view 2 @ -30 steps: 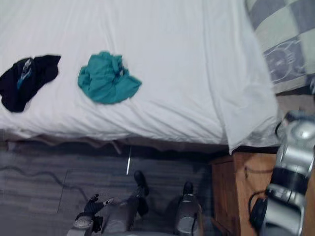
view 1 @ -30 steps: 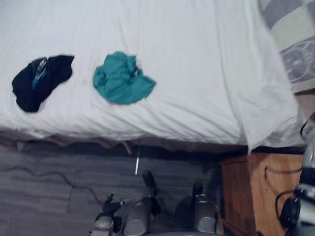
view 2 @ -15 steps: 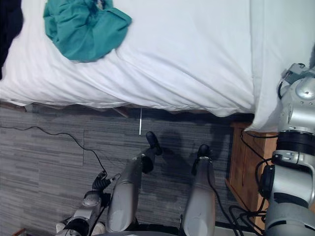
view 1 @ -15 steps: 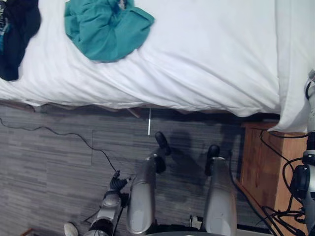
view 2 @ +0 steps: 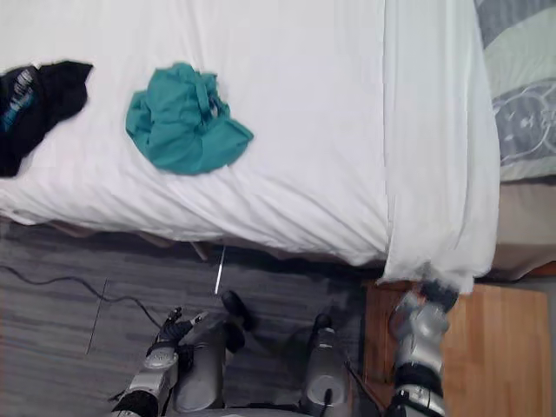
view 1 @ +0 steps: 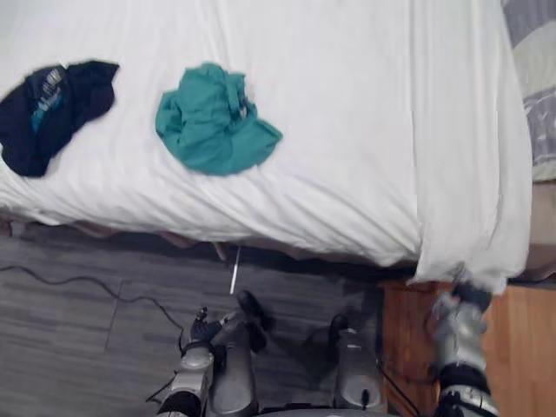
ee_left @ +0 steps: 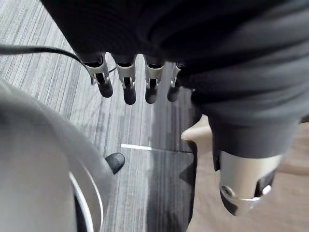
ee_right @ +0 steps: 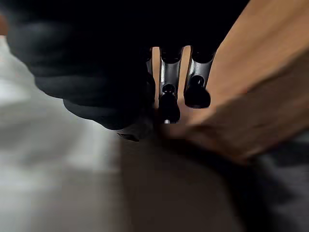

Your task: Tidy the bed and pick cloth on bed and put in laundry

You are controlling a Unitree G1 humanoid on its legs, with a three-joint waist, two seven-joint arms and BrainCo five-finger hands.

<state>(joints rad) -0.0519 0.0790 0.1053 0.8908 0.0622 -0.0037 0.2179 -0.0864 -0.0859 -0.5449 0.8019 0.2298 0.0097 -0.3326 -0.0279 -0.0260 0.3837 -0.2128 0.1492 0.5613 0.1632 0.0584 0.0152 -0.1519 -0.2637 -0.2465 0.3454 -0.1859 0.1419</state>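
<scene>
A crumpled teal cloth (view 1: 215, 123) lies on the white bed (view 1: 347, 130), left of the picture's middle. A black cloth (view 1: 50, 111) with a blue print lies further left, near the picture's left edge. My left hand (view 1: 198, 334) hangs low over the floor, far from both cloths; its fingers (ee_left: 125, 87) are straight and hold nothing. My right hand (view 1: 460, 306) is just below the hanging corner of the white sheet (view 2: 434, 252), beside the wooden nightstand. Its dark fingertips (ee_right: 166, 106) point out relaxed over the wood, with white sheet beside them.
A wooden nightstand (view 1: 521, 347) stands at the lower right, against the bed's corner. A grey patterned blanket (view 1: 540, 95) lies past the sheet at the right edge. A thin white strip (view 1: 234, 280) lies on the grey floor (view 1: 69, 347) by the bed's edge.
The camera has tilted back up, so more of the bed and both cloths show. My right hand has come in from the right edge to the sheet's hanging corner.
</scene>
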